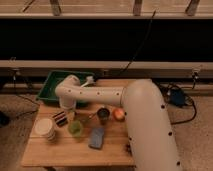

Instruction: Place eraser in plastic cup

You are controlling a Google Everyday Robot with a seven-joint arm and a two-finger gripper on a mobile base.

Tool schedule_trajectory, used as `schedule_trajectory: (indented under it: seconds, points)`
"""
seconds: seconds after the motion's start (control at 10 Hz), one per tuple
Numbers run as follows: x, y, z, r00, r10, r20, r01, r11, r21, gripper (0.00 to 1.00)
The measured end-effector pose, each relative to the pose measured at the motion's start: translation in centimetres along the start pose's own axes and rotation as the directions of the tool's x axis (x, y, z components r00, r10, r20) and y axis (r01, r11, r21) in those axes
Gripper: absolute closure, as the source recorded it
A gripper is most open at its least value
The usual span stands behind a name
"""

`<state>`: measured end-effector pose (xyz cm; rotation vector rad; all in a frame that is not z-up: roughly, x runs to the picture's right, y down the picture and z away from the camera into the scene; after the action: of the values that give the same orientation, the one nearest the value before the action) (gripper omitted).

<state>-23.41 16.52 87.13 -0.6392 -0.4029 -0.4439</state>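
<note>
The eraser (60, 119), a dark bar with lighter stripes, lies on the wooden table (55, 152) between the stack of white bowls (44, 128) and the plastic cup (75, 128). The cup is small, light green and upright, just right of the eraser and nearer the front. My white arm reaches from the lower right across the table and bends down at the left. My gripper (61, 117) points down right at the eraser and looks open. I cannot tell whether it touches the eraser.
A dark grey cup (103, 115) and an orange fruit (119, 114) stand right of the gripper under my arm. A blue-grey sponge (96, 137) lies toward the front. A green tray (52, 82) sits on the table at the back left.
</note>
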Motion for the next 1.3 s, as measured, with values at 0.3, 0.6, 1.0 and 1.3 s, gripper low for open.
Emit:
schedule_trajectory:
  seconds: [0.3, 0.6, 1.0, 1.3]
  points:
    - [-0.8, 0.4, -0.1, 0.998, -0.057, -0.02, 0.057, 0.998, -0.024, 0.67]
    - [-1.8, 0.8, -1.3, 0.997, -0.079, 0.005, 0.079, 0.996, -0.034, 0.96]
    - [-1.6, 2.3, -4.6, 0.996, -0.068, 0.056, 0.07, 0.997, -0.035, 1.0]
    - [-1.8, 3.1, -8.9, 0.993, -0.082, 0.081, 0.083, 0.997, -0.009, 1.0]
